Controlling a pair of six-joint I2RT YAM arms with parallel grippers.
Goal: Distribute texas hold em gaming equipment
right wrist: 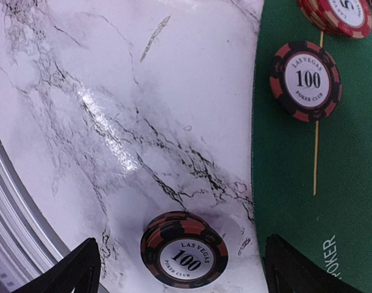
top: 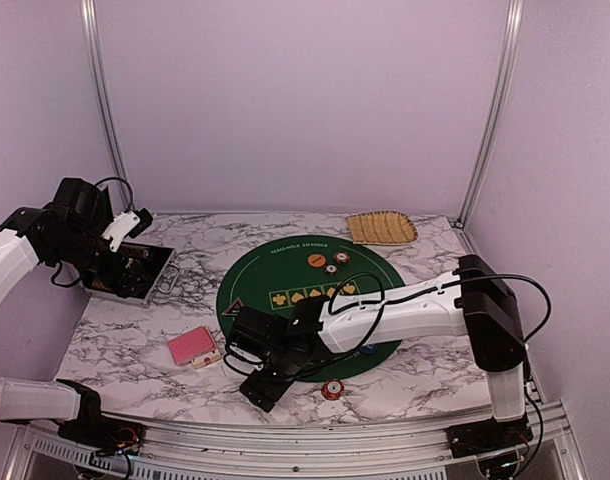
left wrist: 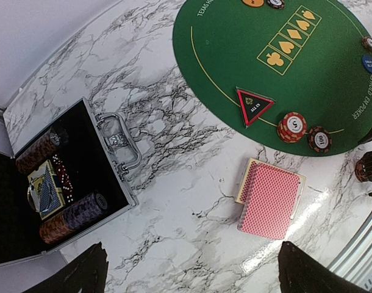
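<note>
The right gripper (right wrist: 181,265) is hanging with its fingers spread wide on either side of a short stack of dark chips (right wrist: 185,253). The chips are red-striped with a white "100" centre, and the stack is sitting on the marble table (right wrist: 113,91) just off the green mat (right wrist: 283,183); neither finger is touching it. On the mat a single matching chip (right wrist: 305,80) is lying flat, near a red-and-white stack (right wrist: 338,13). The left gripper (left wrist: 192,278) is standing open and empty above the table. The red-backed cards (left wrist: 270,206) are lying in a pack on the marble, near the black triangle marker (left wrist: 253,105) at the mat's edge
</note>
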